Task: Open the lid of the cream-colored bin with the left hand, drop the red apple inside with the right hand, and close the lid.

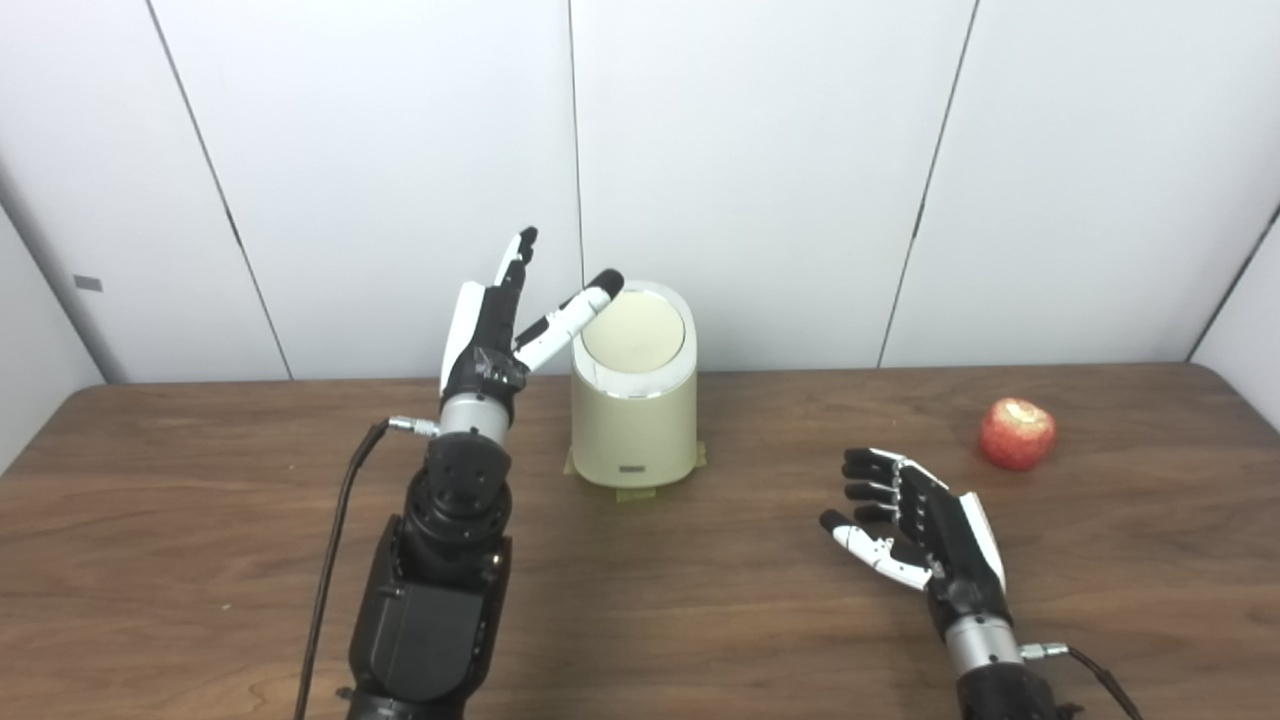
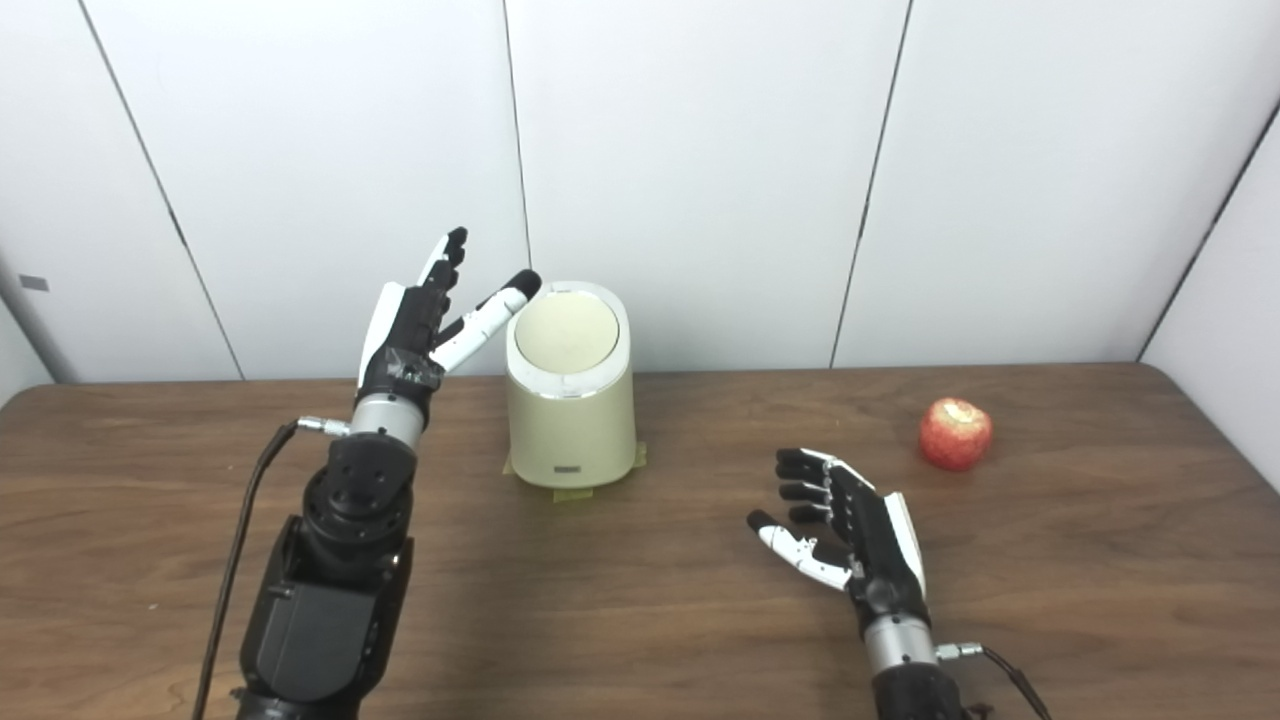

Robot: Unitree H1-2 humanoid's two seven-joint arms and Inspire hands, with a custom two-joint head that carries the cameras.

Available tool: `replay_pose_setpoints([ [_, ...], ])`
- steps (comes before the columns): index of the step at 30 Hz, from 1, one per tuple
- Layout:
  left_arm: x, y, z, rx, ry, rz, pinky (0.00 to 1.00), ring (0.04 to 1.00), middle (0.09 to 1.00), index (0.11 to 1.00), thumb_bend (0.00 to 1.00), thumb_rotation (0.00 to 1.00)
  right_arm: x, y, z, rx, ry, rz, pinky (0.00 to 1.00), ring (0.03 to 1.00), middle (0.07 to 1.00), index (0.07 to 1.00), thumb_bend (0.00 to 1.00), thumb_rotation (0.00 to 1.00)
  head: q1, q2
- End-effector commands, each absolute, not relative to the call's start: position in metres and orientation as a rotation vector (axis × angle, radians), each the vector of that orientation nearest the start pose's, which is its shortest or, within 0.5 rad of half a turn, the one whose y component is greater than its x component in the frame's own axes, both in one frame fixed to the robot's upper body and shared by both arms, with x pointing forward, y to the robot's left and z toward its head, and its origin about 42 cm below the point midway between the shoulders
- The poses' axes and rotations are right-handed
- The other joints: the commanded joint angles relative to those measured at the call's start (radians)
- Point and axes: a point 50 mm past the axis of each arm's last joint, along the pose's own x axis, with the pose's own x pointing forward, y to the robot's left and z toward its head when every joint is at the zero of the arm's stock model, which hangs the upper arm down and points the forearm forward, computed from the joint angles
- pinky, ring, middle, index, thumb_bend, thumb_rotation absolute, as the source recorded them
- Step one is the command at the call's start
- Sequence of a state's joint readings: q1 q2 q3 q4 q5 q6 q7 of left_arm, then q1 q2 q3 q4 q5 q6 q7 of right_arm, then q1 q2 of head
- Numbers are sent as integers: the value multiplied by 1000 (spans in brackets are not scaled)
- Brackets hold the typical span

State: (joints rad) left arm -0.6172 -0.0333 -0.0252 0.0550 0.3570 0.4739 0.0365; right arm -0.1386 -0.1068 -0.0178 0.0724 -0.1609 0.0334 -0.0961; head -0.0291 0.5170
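Bin (image 1: 633, 425): stood upright, lid (image 1: 633, 331) closed, tilted toward camera.
Left hand (image 1: 490, 335): raised, fingers spread, empty, thumb at lid rim.
Right hand (image 1: 925, 525): spread, empty.
Apple (image 1: 1016, 433): on table (image 1: 200, 520), bitten top upward.

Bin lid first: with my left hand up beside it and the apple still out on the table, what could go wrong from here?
1. The left hand is at the rim of the cream-colored bin, fingers spread; a sideways push could probably tip or shift the bin rather than swing the lid.
2. The red apple lies apart from the open right hand; being round, it may roll toward the table edge if nudged.
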Motion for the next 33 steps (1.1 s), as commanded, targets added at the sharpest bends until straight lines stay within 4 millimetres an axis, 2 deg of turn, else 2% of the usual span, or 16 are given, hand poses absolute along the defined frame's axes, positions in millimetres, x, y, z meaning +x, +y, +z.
replay_pose_setpoints([
  [1, 454, 134, 310, 350, -190, 31, 1000, 1000, 1000, 1000, 727, 542, 334, -245, 129, -268, -84, -97, 629, 694, 716, 701, 280, 90, -1, 2],
  [6, 473, 129, 320, 424, -162, 37, 1000, 1000, 1000, 1000, 716, 477, 334, -246, 130, -278, -78, -102, 630, 693, 714, 700, 284, 98, -3, 5],
  [12, 489, 123, 323, 474, -123, 55, 1000, 1000, 1000, 1000, 736, 401, 333, -245, 130, -276, -73, -103, 632, 691, 715, 700, 286, 104, -7, 6],
  [25, 503, 111, 310, 553, -82, 91, 1000, 1000, 1000, 1000, 691, 285, 331, -243, 130, -284, -76, -103, 632, 689, 715, 700, 282, 109, -17, 12],
  [33, 500, 106, 305, 589, -87, 87, 1000, 1000, 1000, 1000, 743, 269, 331, -241, 131, -297, -72, -109, 633, 688, 714, 700, 287, 107, -19, 12],
])
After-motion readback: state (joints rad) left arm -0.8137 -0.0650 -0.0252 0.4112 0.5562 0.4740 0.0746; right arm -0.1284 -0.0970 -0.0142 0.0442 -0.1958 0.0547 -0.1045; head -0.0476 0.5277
